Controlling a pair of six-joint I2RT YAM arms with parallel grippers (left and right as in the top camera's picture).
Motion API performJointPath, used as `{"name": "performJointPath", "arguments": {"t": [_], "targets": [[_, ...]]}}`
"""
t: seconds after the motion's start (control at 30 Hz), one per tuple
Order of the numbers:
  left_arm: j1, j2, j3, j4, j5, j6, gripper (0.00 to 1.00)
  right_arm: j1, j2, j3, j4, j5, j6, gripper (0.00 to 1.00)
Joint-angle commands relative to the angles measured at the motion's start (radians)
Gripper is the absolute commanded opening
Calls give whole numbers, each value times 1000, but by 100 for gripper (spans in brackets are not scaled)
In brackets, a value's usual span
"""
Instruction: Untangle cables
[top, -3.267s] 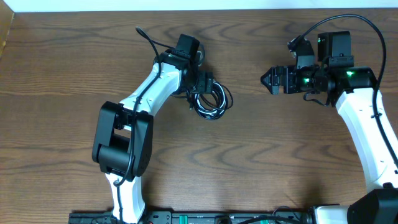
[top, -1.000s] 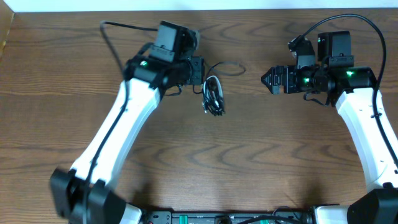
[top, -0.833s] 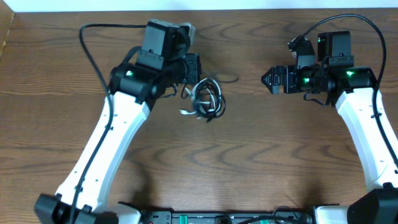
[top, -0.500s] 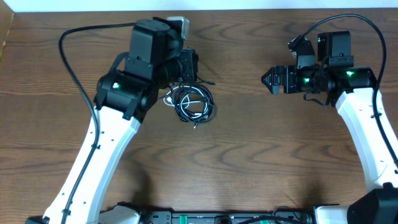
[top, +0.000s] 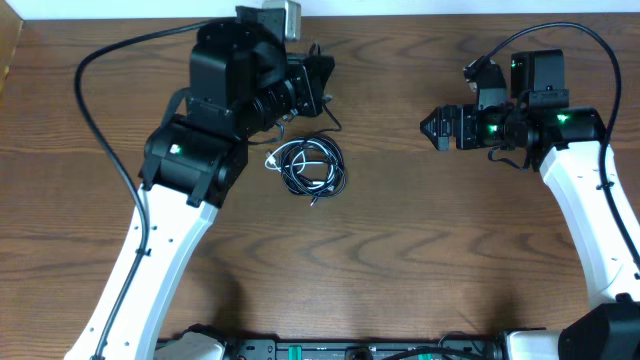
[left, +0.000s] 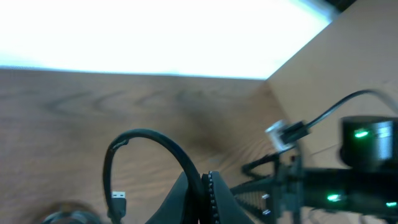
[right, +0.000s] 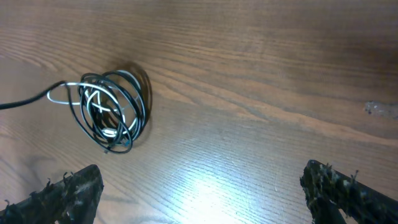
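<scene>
The cables (top: 306, 168) lie coiled on the table (top: 400, 250) left of centre; the left gripper (top: 324, 88), upper left, pinches one black strand; the right gripper (top: 432, 128), upper right, gapes wide.

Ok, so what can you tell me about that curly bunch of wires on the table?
The cables are thin cords, black and whitish-silver, wound into a small roundish tangle of loops. It lies flat on the brown wooden table. One black strand runs up to the left hand, which looks shut on it.
</scene>
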Motion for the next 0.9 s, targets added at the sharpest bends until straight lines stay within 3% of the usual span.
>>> {"name": "performJointPath", "arguments": {"t": [0.0, 0.23, 0.4, 0.57, 0.87], "targets": [[3, -51, 17, 58, 35, -56, 7, 9, 7, 6, 2, 0, 10, 99], [3, -124, 17, 225, 5, -69, 8, 9, 36, 6, 6, -18, 9, 99], [3, -188, 17, 276, -124, -145, 7, 23, 84, 6, 35, -97, 9, 99], [3, -243, 17, 322, -161, -171, 7, 60, 122, 6, 74, -137, 10, 99], [3, -324, 17, 353, -181, -171, 7, 188, 185, 6, 196, -142, 153, 95]]}}
